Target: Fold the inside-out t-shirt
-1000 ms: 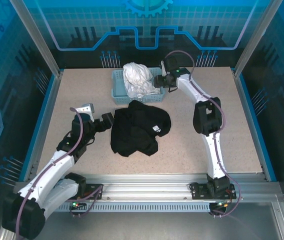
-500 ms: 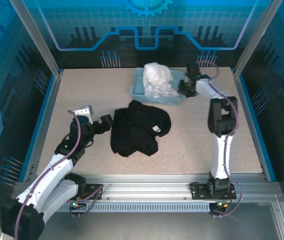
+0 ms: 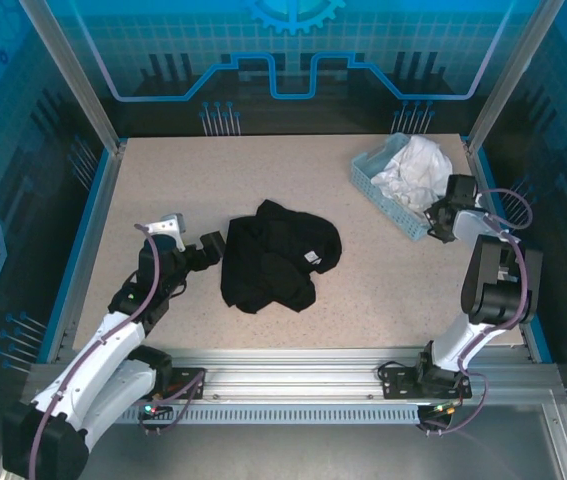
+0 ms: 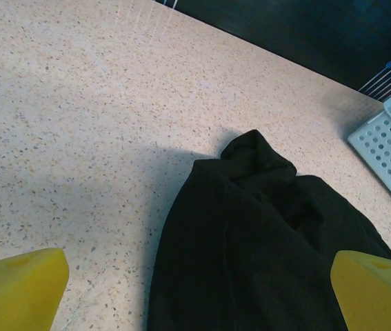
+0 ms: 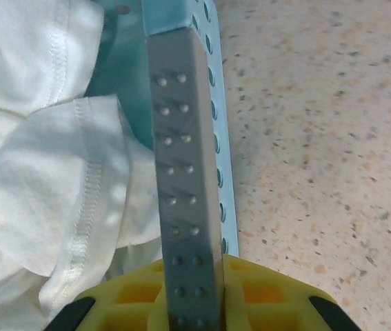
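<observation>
Left fingers [image 3: 212, 245] spread wide and empty at near left, just left of the black t-shirt [image 3: 278, 258], a crumpled heap mid-desk [image 3: 163, 180], long axis near to far, narrow tip pointing far, right fingers [image 3: 440, 217] clamped on the rim of the basket [image 3: 368, 178] holding white cloth [image 3: 415, 165], far right

Matt black cloth t-shirt [image 3: 278, 258], speckled matt table [image 3: 163, 190], perforated pale-blue plastic basket [image 3: 378, 188], stitched white cloth garment [image 3: 413, 165]
</observation>
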